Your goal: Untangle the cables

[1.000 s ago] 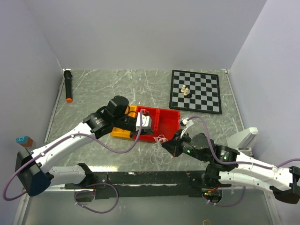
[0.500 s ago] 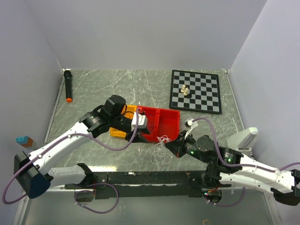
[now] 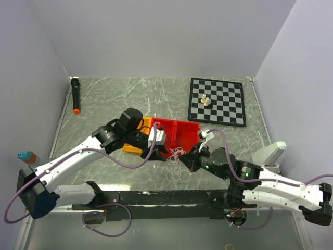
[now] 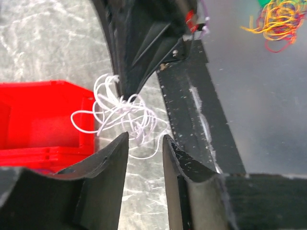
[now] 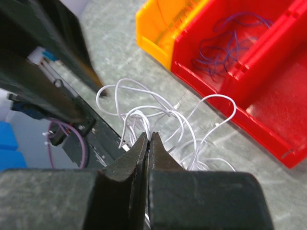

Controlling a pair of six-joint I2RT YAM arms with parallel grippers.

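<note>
**Right fingers pinched on the white tangle, left fingers apart beside it**

My right gripper (image 5: 147,138) has its fingers pressed together. Strands of the white cables (image 5: 144,103) run in at the tips, so I read it as clamped on them. The loops stand up in a curly clump right at the fingertips.

My left gripper (image 4: 145,140) has its fingers apart and grips nothing. It faces the same clump from the other side, and the lowest loops show in the gap between its fingers.

The clump sits over the marble-patterned table (image 3: 130,94), just off the front wall of the red bin (image 3: 187,126). A few loose loops trail toward the near edge. A thin purple cable (image 5: 223,45) lies loosely coiled in one compartment of the red bin, apart from the white ones. An orange bin (image 5: 163,24) sits against the red one on my left side.

Farther back on the right is a chessboard (image 3: 223,104) with a few chess pieces (image 3: 206,101) grouped on it. At the far left lies a black microphone (image 3: 76,94) with an orange tip.
</note>
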